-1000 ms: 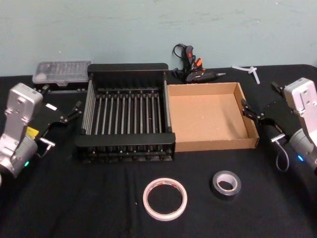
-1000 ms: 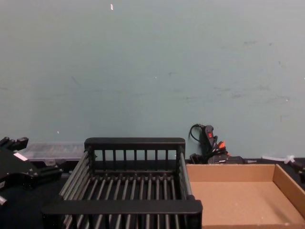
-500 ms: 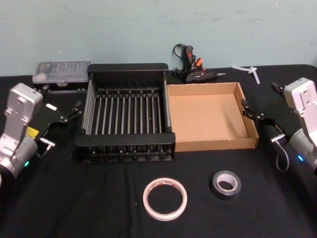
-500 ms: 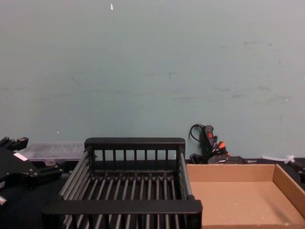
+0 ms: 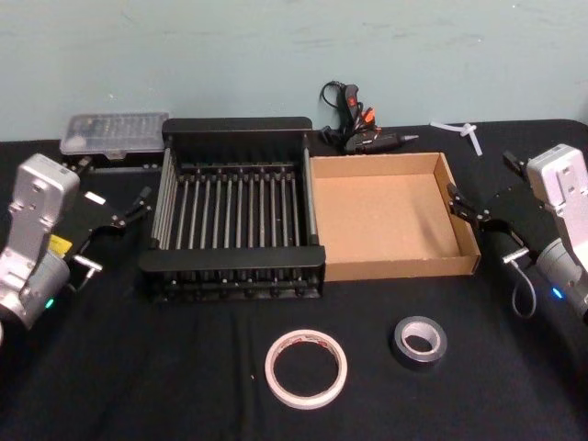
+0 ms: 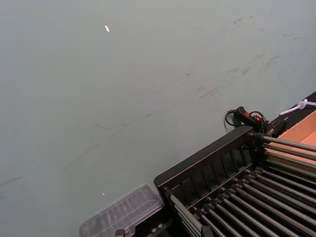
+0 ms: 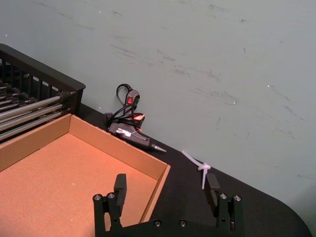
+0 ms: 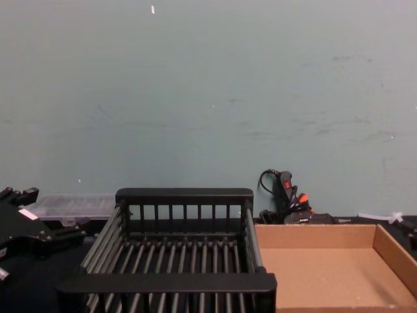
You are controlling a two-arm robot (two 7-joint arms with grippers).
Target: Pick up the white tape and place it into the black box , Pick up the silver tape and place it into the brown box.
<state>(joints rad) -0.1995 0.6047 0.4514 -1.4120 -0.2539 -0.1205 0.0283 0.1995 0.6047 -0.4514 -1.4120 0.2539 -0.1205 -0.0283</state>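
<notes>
Starting at the right gripper (image 7: 165, 190): fingers spread apart, holding nothing, hovering by the right wall of the brown box (image 5: 386, 266). Left gripper (image 5: 138, 204) sits left of the black box (image 5: 234, 133), its fingers open. Both tapes lie flat on the black cloth, nearer the robot than the boxes: white tape (image 5: 306, 368), thin wide ring, centre-front; silver tape (image 5: 420, 342), thicker, glossy, closer to the right arm. Boxes empty; nothing picked yet.

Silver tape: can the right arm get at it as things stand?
Probably yes. The silver tape lies flat on open cloth in front of the brown box, apart from the white tape. The right gripper, open beside the box, has nothing between.
</notes>
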